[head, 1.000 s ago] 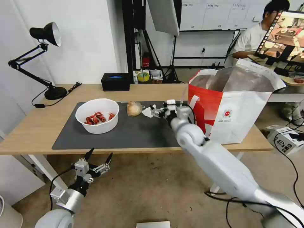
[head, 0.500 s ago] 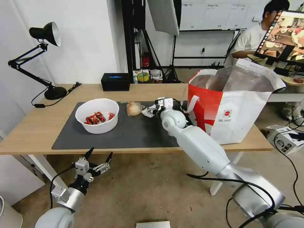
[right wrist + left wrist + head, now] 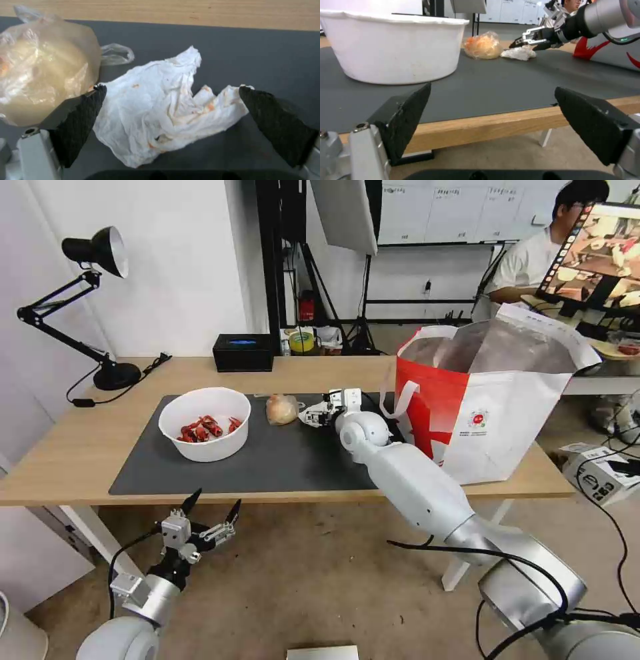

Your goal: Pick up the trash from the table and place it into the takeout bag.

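Here your right gripper (image 3: 170,105) stands with its jaws wide apart, one black finger (image 3: 78,120) on each side of the single tissue (image 3: 163,100), which lies between them at the centre of the right wrist frame. The finger at the left of that frame touches the tissue's edge and sits just beside the one small clear bag (image 3: 46,65), which fills the upper left corner. The other finger's tip meets the tissue's ragged corner at centre right. Nothing is lifted: the tissue rests flat on the mat (image 3: 266,50).

In the head frame you see that gripper (image 3: 319,415) near the centre, above the mat (image 3: 280,460), with the tissue (image 3: 308,415) under it and the bag (image 3: 281,409) just to its left. One white bowl (image 3: 205,423) of red shells sits on the mat, left of centre, well apart from the gripper. One tote (image 3: 493,400) stands at centre right on the table (image 3: 73,447), close behind the right arm.

Your left gripper (image 3: 203,517) hangs at lower left, below the table's front edge, jaws wide and holding nothing. Through its camera the bowl (image 3: 393,47) is at upper left, the bag (image 3: 483,46) and tissue (image 3: 519,53) at upper centre, and the right gripper (image 3: 523,46) is over the tissue.
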